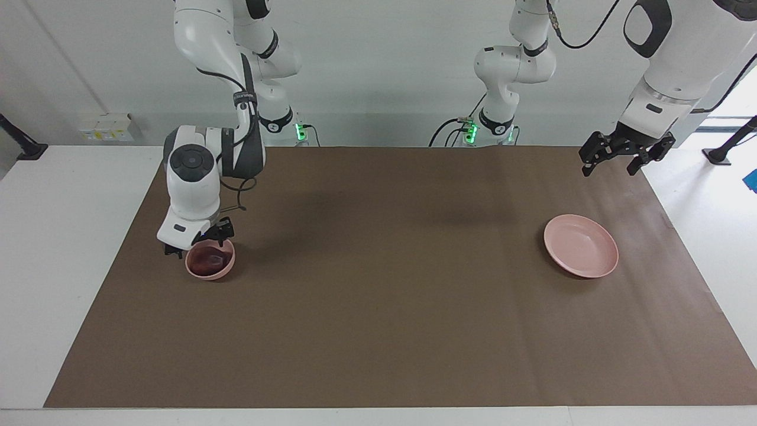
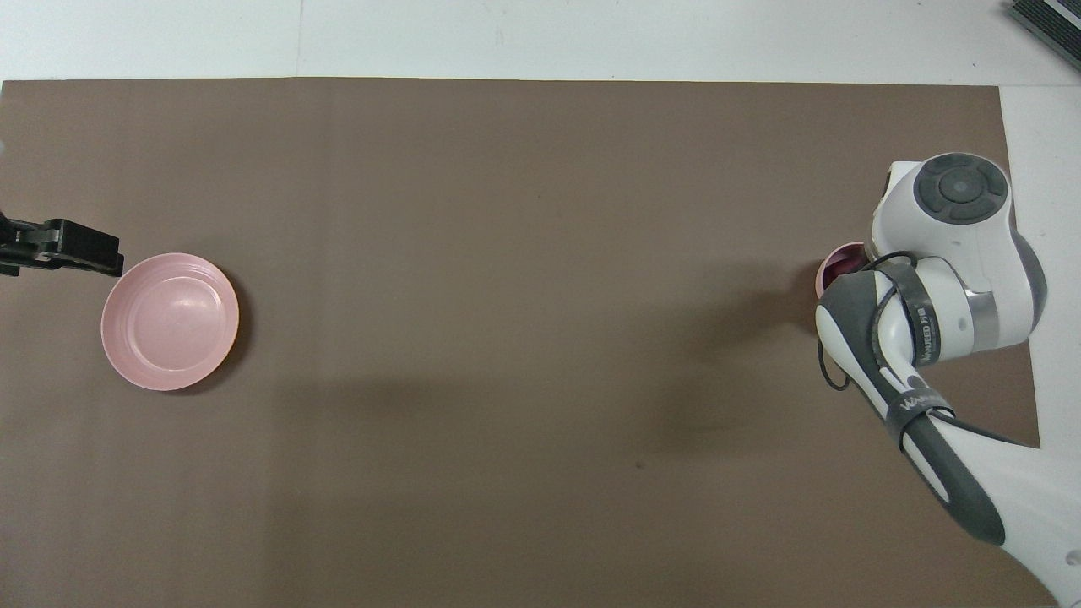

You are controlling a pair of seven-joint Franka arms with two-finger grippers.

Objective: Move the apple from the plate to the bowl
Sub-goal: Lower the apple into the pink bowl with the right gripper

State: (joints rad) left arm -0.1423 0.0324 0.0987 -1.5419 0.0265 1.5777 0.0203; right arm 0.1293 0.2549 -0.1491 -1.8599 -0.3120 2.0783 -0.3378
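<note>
The dark red apple (image 1: 208, 258) lies inside the small pink bowl (image 1: 223, 271) at the right arm's end of the table. My right gripper (image 1: 199, 242) hangs just above the bowl, open, with its fingers apart over the apple. In the overhead view the right arm hides the gripper, and only an edge of the bowl (image 2: 823, 268) and a sliver of the apple (image 2: 843, 267) show. The wide pink plate (image 1: 581, 245) stands empty at the left arm's end and also shows in the overhead view (image 2: 169, 321). My left gripper (image 1: 618, 161) waits raised and open beside the plate, holding nothing.
A brown mat (image 1: 384, 296) covers most of the white table (image 1: 65, 236). Both arm bases stand at the mat's edge nearest the robots. A dark object (image 2: 1047, 21) lies at the table's corner farthest from the robots.
</note>
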